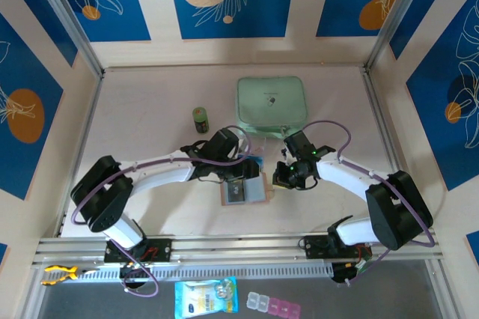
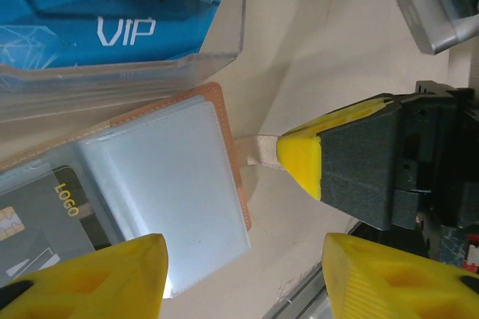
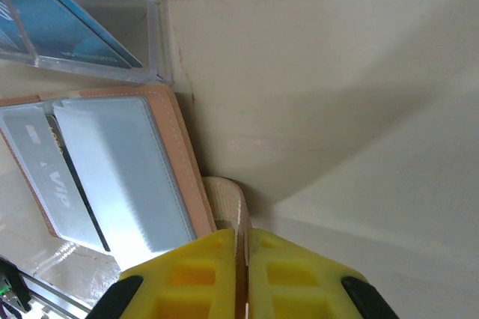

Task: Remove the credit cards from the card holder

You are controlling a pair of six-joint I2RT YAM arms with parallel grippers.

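Note:
The tan card holder (image 1: 254, 198) lies open on the table between the arms, clear pockets up (image 2: 176, 184). A dark grey credit card (image 2: 45, 222) printed LOGO sits in its left pocket, and the same card (image 3: 41, 173) appears in the right wrist view. A blue credit card (image 2: 112, 23) printed VIP shows through a clear plastic case just beyond the holder. My right gripper (image 1: 278, 178) (image 3: 242, 233) is shut on the holder's tan strap (image 3: 228, 199) at its right edge. My left gripper (image 1: 241, 175) (image 2: 243, 274) hovers open over the holder's right pocket, nothing between its fingers.
A mint-green zip case (image 1: 271, 104) rests at the back centre with a small green bottle (image 1: 200, 119) to its left. The metal rail (image 1: 239, 248) runs along the near edge. Below it lie a blue packet (image 1: 206, 298) and small pill boxes (image 1: 273, 304).

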